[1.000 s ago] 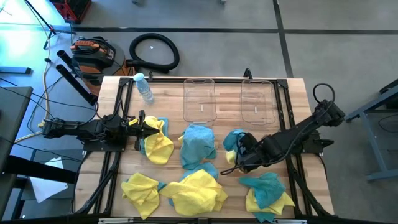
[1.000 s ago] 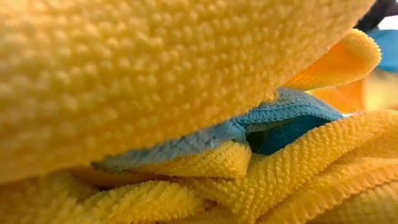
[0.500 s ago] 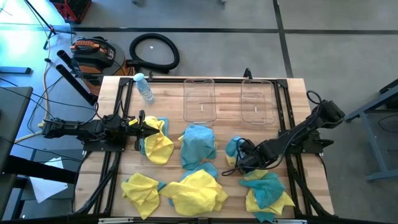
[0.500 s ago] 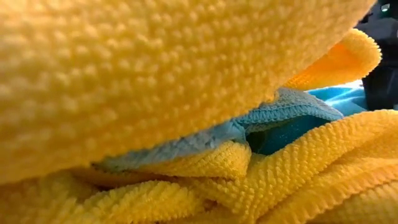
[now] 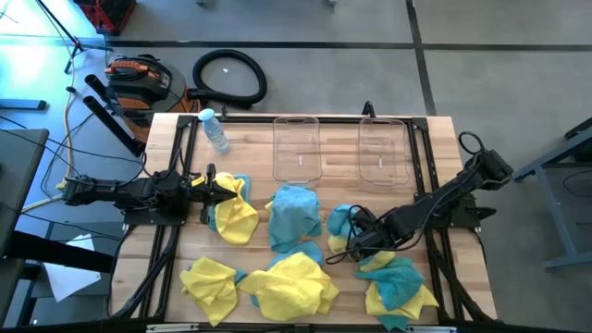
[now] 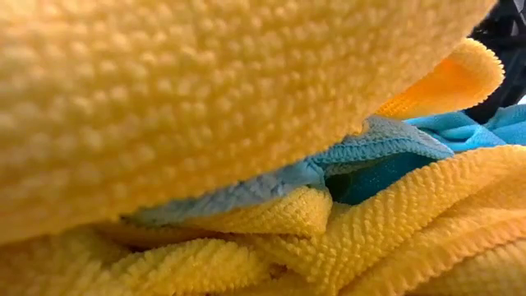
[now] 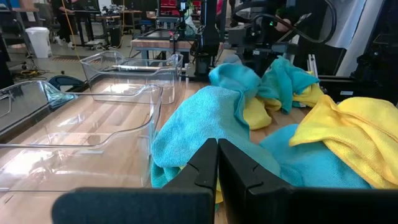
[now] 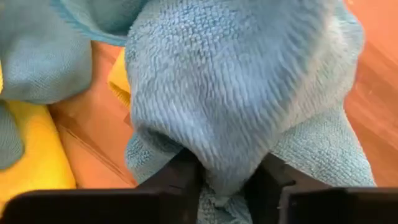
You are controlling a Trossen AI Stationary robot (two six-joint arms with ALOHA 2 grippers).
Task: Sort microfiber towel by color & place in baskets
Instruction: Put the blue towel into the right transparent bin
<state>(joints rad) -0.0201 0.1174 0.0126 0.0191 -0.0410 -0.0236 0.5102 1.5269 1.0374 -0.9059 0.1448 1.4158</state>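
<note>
I've got the right gripper (image 5: 352,233) pinching a fold of the teal towel (image 5: 340,220) low on the table, baskets (image 5: 382,151) well beyond it toward the far edge, left gripper (image 5: 209,184) parked shut.

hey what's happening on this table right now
The right gripper has a teal-blue towel bunched between its fingers, low over the table's right side. The left gripper waits shut at the left edge beside a yellow towel. Both clear baskets at the back hold nothing yet; other yellow and teal towels lie scattered.
</note>
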